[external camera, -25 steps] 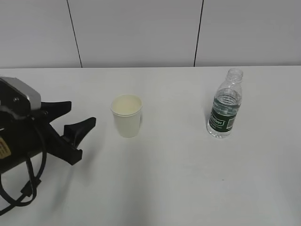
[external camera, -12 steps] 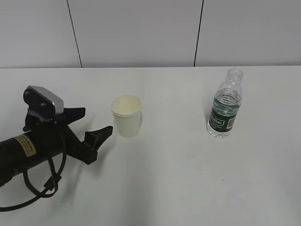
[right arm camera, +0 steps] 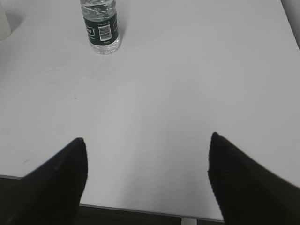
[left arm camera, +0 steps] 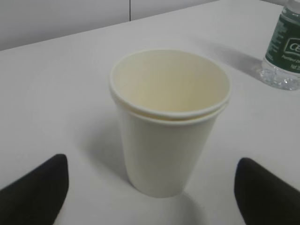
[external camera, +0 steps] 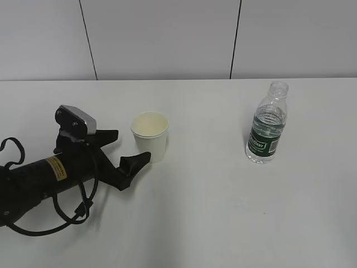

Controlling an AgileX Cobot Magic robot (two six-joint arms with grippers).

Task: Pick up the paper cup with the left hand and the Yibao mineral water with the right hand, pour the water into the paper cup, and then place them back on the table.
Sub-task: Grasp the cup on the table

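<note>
The table (external camera: 223, 212) is a wide white top carrying everything; the left hand (external camera: 131, 147) lies low along it, its jaws spread wide, with the near finger (external camera: 135, 163) just beside the base of the cup and the far finger (external camera: 103, 135) short of it; straight ahead of that gripper, between the two finger tips in the wrist view, stands the paper cup (left arm camera: 169, 122), upright and not touched; the right hand (right arm camera: 147, 173) hangs over the table's near edge, jaws wide and holding nothing; well ahead of it and to its left stands the bottle (right arm camera: 100, 26), upright and capless, with its green label
</note>
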